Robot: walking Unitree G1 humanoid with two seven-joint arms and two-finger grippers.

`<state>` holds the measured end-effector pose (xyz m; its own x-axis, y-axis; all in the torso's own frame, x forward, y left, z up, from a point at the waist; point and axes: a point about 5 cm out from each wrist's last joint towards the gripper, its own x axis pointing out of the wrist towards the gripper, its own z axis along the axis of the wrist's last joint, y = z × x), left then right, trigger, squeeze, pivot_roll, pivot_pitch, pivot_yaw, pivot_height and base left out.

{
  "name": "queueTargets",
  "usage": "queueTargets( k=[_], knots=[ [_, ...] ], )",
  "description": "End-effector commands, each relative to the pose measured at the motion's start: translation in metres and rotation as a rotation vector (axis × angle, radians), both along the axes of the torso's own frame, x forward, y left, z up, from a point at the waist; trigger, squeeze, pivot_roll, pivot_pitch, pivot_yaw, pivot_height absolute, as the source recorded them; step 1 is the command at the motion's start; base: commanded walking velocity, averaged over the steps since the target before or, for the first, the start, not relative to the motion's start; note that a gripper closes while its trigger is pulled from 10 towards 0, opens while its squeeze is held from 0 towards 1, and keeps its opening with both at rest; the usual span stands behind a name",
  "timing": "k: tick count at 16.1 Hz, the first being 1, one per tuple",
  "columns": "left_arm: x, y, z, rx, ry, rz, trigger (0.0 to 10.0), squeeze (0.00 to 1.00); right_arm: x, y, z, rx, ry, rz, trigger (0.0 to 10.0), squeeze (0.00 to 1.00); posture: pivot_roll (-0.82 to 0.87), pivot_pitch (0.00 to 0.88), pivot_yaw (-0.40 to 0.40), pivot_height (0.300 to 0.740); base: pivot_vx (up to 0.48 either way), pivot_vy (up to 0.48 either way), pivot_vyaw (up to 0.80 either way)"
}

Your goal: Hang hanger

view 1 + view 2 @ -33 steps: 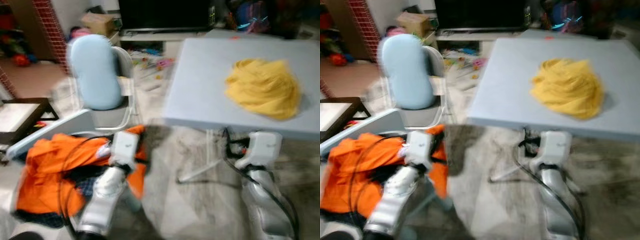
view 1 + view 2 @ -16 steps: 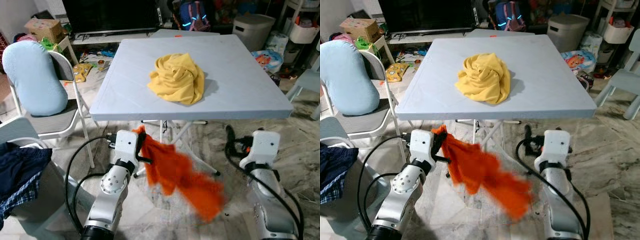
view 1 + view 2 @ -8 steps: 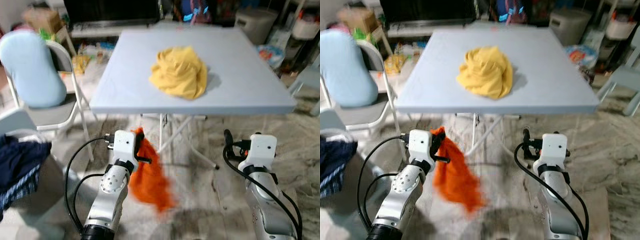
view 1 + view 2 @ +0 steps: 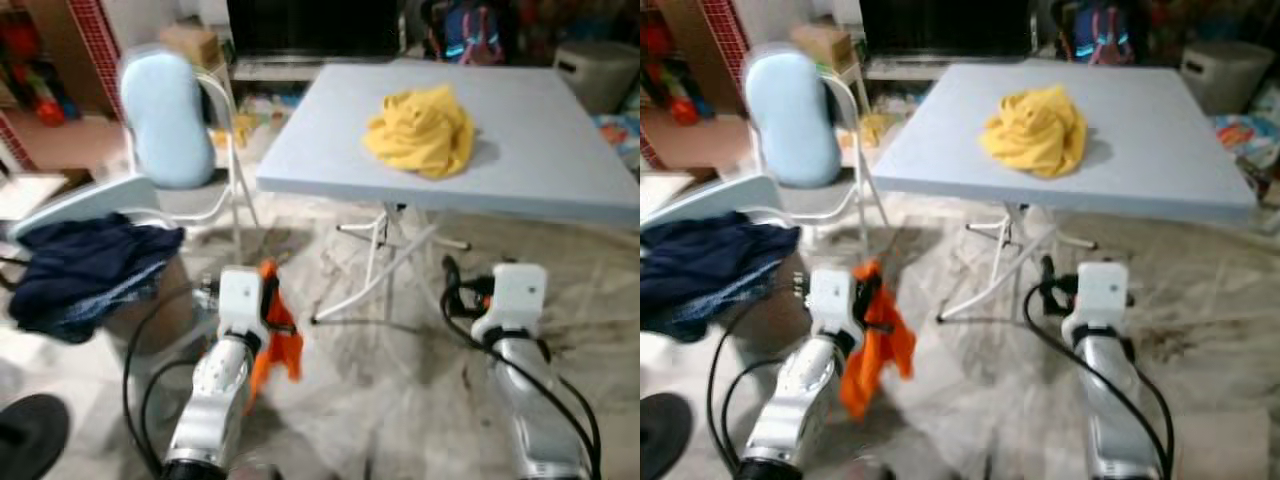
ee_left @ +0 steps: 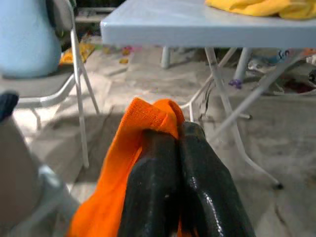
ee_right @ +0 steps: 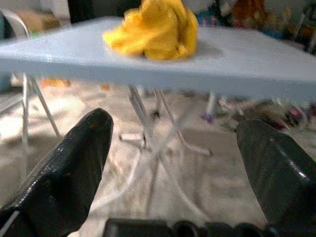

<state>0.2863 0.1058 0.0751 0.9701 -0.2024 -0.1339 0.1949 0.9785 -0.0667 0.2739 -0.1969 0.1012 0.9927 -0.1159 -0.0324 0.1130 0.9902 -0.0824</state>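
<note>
— Two end effectors were in view. What did each one have?

— The left end effector [image 5: 177, 143] had its black fingers [image 5: 150, 177] pressed together on an orange cloth [image 4: 872, 350]. The cloth bunched over the fingertips and hung down loose beside the left arm, above the pale marbled floor [image 4: 380, 400]. The right end effector [image 6: 173, 148] carried nothing — its two fingers stood wide apart, pointing toward the legs under the bench [image 4: 540, 150].

— And the hanger?

— I could not make out any hanger. The only thing held was that orange cloth, low in front of the robot and just short of the bench's near edge.

— What lay on the bench?

— One crumpled yellow cloth [image 4: 422, 130], around the middle of the grey-blue top, well apart from both end effectors.

— Anything to the robot's left?

— Several things. A folding chair [image 4: 215, 175] stood beside the bench with a pale blue cushion [image 4: 166, 118] upright against its back. Nearer the robot, a dark blue garment [image 4: 85, 265] was heaped over a light-coloured frame; what that frame was I could not tell. A dark screen [image 4: 310, 25] stood beyond the bench, with blurred clutter around it.

— Were the head views sharp?

— Somewhat soft — small details were hard to read.
</note>
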Motion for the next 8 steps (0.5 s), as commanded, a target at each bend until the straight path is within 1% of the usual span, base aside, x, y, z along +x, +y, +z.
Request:
queueTargets(
  k=[1, 5, 8],
  knots=[
    [0.0051, -0.0009, 0.0135, -0.007, -0.063, -0.016, 10.0, 0.00, 0.0010, 0.0016, 0.0009, 0.006, -0.002, 0.002, 10.0, 0.00, -0.12, 0.042, 0.031, 0.740, 0.000, 0.000, 0.00],
    [0.0036, -0.0054, 0.0153, -0.053, -0.072, -0.057, 10.0, 0.00, 0.0005, 0.0019, -0.0007, 0.000, 0.002, 0.005, 10.0, 0.00, -0.12, 0.043, 0.032, 0.740, 0.000, 0.000, 0.00],
    [0.0040, -0.0037, 0.0136, -0.064, -0.052, -0.044, 10.0, 0.00, 0.0006, 0.0015, -0.0007, -0.002, 0.002, 0.005, 10.0, 0.00, -0.12, 0.041, 0.030, 0.740, 0.000, 0.000, 0.00]
  ],
)
